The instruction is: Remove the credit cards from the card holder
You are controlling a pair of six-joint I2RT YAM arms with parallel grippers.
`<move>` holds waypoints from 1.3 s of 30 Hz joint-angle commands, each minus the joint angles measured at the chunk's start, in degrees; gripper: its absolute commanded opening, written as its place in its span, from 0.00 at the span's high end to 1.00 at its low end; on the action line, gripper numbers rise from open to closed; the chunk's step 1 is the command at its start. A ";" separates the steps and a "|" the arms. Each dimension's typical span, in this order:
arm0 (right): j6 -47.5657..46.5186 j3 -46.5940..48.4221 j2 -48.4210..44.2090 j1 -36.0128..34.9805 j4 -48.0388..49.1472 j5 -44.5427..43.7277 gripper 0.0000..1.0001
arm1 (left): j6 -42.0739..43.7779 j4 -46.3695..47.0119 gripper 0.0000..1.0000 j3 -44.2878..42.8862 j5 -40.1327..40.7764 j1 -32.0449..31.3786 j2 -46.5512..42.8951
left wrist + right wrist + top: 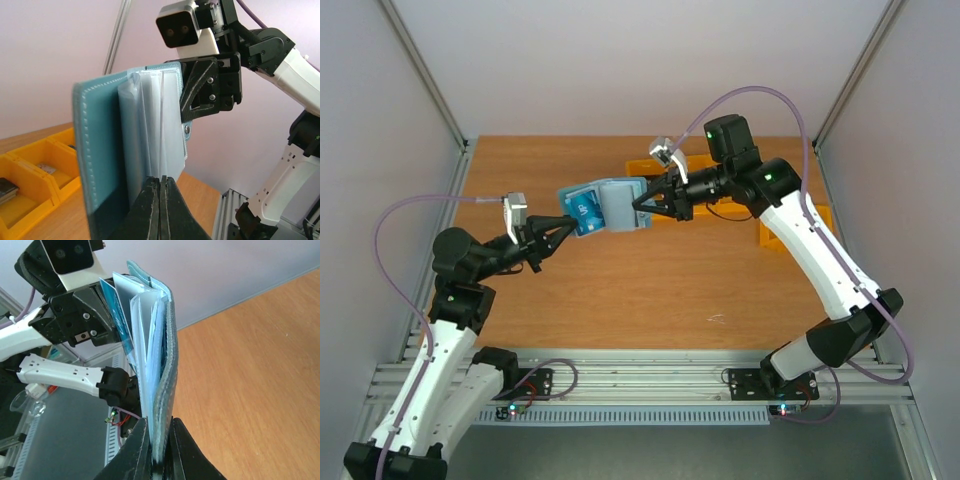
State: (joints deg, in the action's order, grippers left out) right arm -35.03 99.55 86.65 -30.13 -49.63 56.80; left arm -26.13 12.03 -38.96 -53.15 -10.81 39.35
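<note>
The teal card holder (616, 204) hangs open in the air over the table, stretched between both grippers. My right gripper (638, 204) is shut on its right edge, and its jaws (161, 437) clamp the teal cover (169, 365) and the clear sleeves. A blue credit card (582, 211) with white print sticks out of the holder's left side. My left gripper (564, 222) is shut on that card's edge, its jaws pressed tight together (161, 181) below the teal cover (97, 150). A pale sleeve (125, 287) shows beside the blue card (116, 310).
Yellow bins stand at the back of the wooden table (650, 300): one behind the holder (645, 166), one by the right arm (790, 228). Bins with small items (35, 175) also show in the left wrist view. Metal frame posts rise at the table's back corners.
</note>
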 commanded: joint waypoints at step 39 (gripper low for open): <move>11.86 -11.35 13.39 0.60 2.25 -19.22 0.45 | -1.79 1.34 1.00 -0.63 10.16 1.49 0.10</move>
State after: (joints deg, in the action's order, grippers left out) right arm -12.86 84.86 113.01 -30.39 -45.01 42.76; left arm -25.76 9.76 -38.98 -43.86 -9.58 39.11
